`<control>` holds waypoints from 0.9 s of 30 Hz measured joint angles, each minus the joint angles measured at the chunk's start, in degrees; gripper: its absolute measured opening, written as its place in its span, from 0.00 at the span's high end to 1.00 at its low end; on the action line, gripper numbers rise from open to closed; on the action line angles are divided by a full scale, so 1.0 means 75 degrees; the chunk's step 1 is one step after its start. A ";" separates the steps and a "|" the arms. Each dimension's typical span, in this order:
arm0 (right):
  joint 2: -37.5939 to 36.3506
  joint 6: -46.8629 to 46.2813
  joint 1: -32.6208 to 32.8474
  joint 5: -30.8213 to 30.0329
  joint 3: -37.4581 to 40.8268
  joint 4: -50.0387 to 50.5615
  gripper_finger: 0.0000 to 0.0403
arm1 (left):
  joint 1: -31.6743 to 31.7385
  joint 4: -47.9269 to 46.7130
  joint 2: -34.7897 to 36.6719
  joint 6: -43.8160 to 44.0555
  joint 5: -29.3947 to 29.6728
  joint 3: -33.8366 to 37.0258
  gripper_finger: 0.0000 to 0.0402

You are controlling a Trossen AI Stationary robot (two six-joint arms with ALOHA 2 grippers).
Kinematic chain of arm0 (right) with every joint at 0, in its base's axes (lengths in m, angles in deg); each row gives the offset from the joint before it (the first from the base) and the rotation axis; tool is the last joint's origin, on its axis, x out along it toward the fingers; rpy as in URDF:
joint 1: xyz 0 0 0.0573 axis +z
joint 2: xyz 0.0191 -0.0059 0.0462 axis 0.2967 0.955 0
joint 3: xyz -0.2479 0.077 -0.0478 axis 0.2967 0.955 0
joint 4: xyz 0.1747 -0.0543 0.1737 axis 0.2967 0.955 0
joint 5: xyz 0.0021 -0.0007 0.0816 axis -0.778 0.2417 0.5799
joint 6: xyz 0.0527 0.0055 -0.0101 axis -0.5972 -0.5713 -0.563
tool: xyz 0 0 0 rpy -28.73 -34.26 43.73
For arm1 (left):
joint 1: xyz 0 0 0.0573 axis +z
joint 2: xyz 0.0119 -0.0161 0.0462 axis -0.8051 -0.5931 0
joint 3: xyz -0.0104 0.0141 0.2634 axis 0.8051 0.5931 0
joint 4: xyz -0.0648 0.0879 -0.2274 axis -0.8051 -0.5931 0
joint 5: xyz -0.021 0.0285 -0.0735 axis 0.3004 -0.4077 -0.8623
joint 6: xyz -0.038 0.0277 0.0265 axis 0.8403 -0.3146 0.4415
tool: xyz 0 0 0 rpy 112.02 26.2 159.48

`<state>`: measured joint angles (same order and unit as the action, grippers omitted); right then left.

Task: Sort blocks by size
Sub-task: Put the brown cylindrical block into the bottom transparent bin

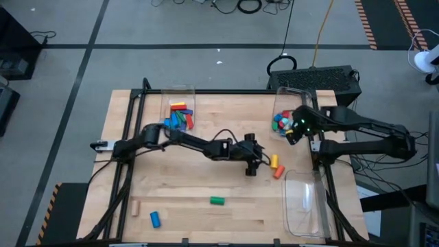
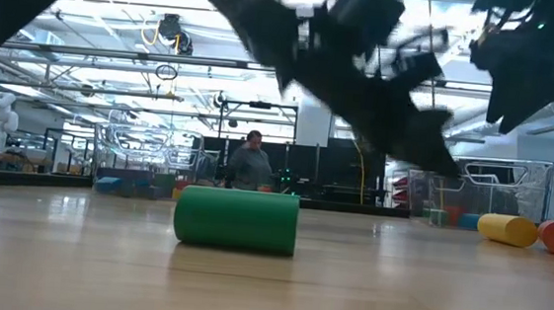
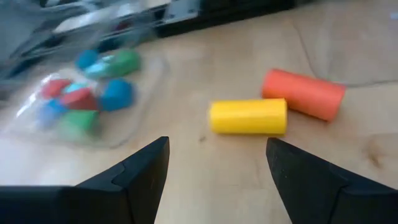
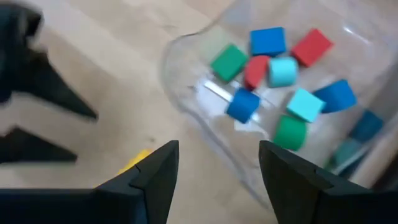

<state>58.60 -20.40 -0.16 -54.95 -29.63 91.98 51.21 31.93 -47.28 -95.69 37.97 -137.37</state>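
High view: left gripper (image 1: 252,167) is sitting mid-table, fingers spread, nothing pinched, just left of the yellow cylinder (image 1: 274,161) and orange cylinder (image 1: 279,171). Right gripper (image 1: 293,132) is hanging over the upper-right bin (image 1: 282,96) of small blocks.

Low view: green cylinder (image 2: 236,218) is lying centre frame.

Left wrist: yellow and orange cylinders are touching, ahead of the spread fingers (image 3: 138,174).

Right wrist: fingers (image 4: 152,174) are spread, empty, over the bin rim.

blocks (image 1: 277,167) beside left tool (image 1: 255,163) | right tool (image 1: 293,132) over bin (image 1: 282,96)
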 joint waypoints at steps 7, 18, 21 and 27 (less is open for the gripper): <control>-0.0402 -0.0542 0.1442 -0.0444 0.0000 -0.0503 0.49 | 0.0026 -0.2797 0.1374 0.1153 0.0508 -0.0012 0.33; 0.0232 -0.0563 0.3329 -0.0655 0.0000 -0.1807 0.49 | -0.0557 -0.5141 0.1807 0.2118 0.1049 0.0006 0.33; 0.0604 -0.0742 0.3805 -0.0746 0.0000 -0.1822 0.49 | -0.0719 -0.5027 0.1816 0.2280 0.1092 0.0066 0.33; 0.1522 -0.1066 0.4653 -0.1451 0.0000 -0.2289 0.49 | -0.1079 -0.4936 0.1810 0.2517 0.1094 0.0085 0.33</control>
<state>70.01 -28.39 34.73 -65.83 -29.63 74.82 43.12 -5.09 -33.71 -76.81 46.17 -136.74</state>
